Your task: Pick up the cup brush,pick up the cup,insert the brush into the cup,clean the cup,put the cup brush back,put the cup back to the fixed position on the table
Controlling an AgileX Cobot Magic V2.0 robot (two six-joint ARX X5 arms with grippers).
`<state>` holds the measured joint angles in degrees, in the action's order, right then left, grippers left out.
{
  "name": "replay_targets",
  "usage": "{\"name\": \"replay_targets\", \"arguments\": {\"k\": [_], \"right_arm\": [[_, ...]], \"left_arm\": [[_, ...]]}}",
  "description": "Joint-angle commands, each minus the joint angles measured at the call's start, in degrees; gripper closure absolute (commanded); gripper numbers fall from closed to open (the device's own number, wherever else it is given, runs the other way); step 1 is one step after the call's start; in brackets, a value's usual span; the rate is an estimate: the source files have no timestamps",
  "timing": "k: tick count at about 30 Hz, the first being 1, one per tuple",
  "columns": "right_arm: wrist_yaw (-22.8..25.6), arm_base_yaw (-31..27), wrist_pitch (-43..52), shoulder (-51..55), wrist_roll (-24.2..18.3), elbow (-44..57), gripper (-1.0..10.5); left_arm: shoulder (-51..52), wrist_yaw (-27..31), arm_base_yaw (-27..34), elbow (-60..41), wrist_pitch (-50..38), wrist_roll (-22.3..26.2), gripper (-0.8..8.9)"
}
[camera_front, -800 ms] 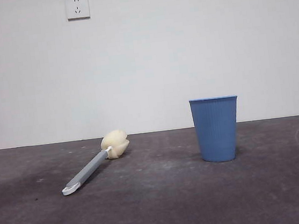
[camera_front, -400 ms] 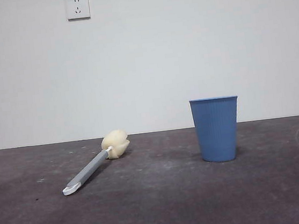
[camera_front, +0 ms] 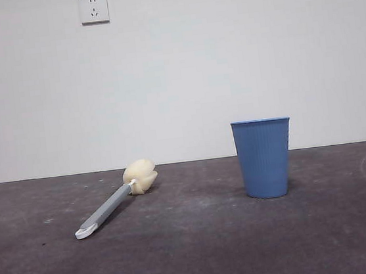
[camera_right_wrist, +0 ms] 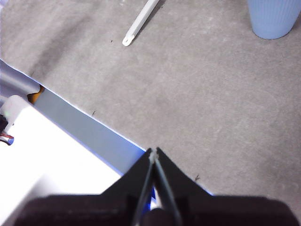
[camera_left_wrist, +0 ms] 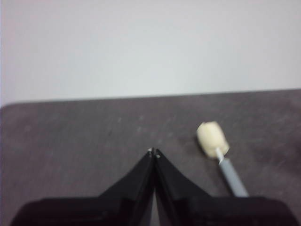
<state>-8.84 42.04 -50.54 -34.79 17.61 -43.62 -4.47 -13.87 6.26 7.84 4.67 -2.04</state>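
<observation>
Front view first: the cup brush (camera_front: 114, 202) is lying flat on the table (camera_front: 196, 254), sponge head pointing toward the back wall and the white looped end nearest the camera. The cup (camera_front: 263, 158) stands upright, well apart from the brush, off to the other side. No arm shows up in this shot at all, just a wall socket (camera_front: 94, 9) up top.

Left wrist view: the left gripper (camera_left_wrist: 154, 153) has its jaws pressed together, tips touching, nothing between them. It hangs above bare table with the brush's sponge head (camera_left_wrist: 212, 138) and a bit of grey handle off to one side, near but not touching. The cup isn't in this shot.

Right wrist view: the right gripper (camera_right_wrist: 153, 157) is also pinched closed and empty, sitting over the table's edge. The white end of the brush handle (camera_right_wrist: 128, 41) and the bottom of the cup (camera_right_wrist: 273, 19) are both far across the table from it.

So as far as I can tell, basically nothing is done yet. Brush not picked up, cup not picked up, so the inserting, scrubbing and putting both back is all still ahead. My guess is the left gripper goes for the brush since it's closer, and it'd have to spread its jaws first.
</observation>
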Motion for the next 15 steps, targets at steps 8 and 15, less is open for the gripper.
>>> {"name": "replay_targets", "arguments": {"k": [8, 15], "right_arm": [[0.2, 0.1, 0.3, 0.0, 0.5, 0.0, 9.5], [0.2, 0.1, 0.3, 0.0, 0.5, 0.0, 9.5]], "left_arm": [[4.2, 3.1, 0.2, -7.6, 0.2, -1.5, 8.17], [4.3, 8.2, 0.2, -7.6, 5.7, -2.3, 8.17]]}}
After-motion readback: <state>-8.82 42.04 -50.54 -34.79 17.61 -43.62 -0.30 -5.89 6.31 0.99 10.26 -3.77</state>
